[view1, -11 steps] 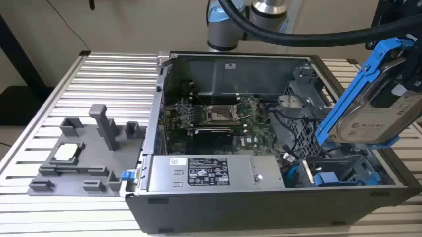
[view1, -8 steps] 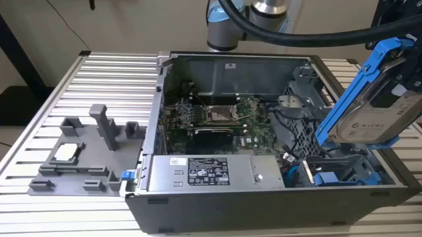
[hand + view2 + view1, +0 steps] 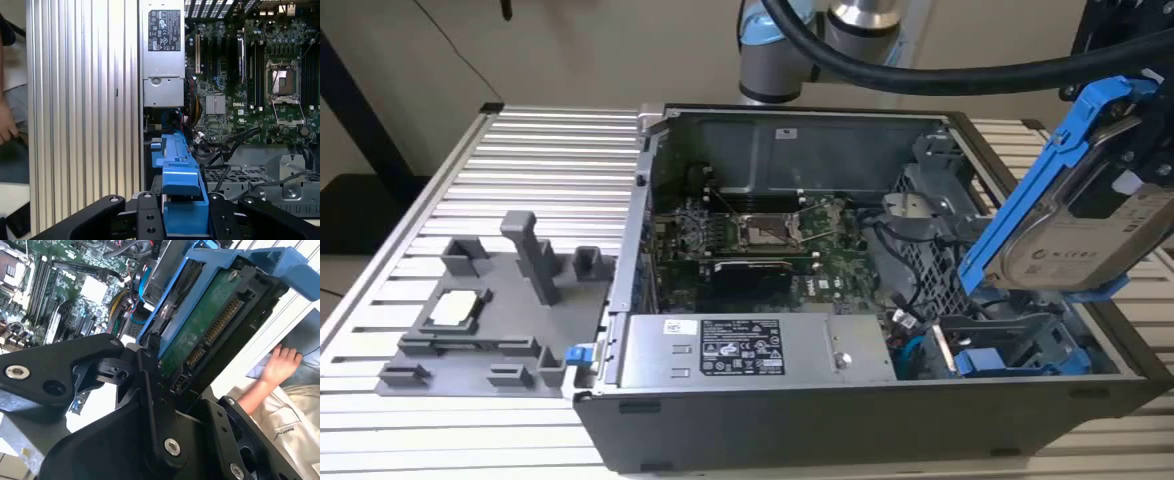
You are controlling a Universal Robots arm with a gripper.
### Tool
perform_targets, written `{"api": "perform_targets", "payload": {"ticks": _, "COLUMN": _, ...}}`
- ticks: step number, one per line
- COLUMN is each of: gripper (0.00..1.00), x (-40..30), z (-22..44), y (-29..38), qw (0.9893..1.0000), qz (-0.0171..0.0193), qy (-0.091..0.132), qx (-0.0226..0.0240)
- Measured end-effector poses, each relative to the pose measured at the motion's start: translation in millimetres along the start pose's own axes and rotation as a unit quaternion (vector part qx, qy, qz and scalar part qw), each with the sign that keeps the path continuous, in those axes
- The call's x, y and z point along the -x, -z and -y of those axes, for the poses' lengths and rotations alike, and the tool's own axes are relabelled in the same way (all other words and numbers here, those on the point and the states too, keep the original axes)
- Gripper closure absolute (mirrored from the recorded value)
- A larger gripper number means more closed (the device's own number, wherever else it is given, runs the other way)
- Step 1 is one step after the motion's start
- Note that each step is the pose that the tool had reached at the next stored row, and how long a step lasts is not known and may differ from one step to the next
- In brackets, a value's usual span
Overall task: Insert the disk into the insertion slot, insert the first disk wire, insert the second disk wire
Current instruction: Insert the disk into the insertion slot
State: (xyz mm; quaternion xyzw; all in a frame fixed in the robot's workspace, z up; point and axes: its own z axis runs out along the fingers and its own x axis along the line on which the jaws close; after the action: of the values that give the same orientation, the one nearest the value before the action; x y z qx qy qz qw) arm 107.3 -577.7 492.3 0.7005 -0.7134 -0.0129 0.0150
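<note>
Over the open dark-grey computer case (image 3: 720,425), the hand (image 3: 185,212) is clamped on the silver-grey rectangular disk (image 3: 1087,215) in its bright blue plastic carrier, tilted above the grey perforated-metal insertion slot (image 3: 937,285) beneath the hand; disk insertion seems in hand, likely needing the carrier squared to that bay

An open computer case (image 3: 854,425) lies on its side on the ribbed aluminium desk (image 3: 547,140). Inside, the green motherboard (image 3: 825,222) sits mid-case with its CPU socket (image 3: 765,233) bare. The silver power supply (image 3: 734,350) lies at six o'clock from it. At nine o'clock from the case, a grey fixture tray (image 3: 480,365) carries a processor chip (image 3: 458,308). Black cables (image 3: 887,262) run at three o'clock from the board.
</note>
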Motion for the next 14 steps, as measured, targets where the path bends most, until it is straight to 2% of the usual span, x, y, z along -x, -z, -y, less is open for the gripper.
{"api": "perform_targets", "payload": {"ticks": 5, "gripper": 0.67, "x": 0.0, "z": 0.2, "y": -4.0, "qw": 1.0000, "qz": 0.0001, "qy": 0.000, "qx": -0.0018}}
{"api": "perform_targets", "payload": {"ticks": 14, "gripper": 0.67, "x": 0.1, "z": 2.4, "y": -19.4, "qw": 1.0000, "qz": 0.0000, "qy": 0.001, "qx": -0.0025}}
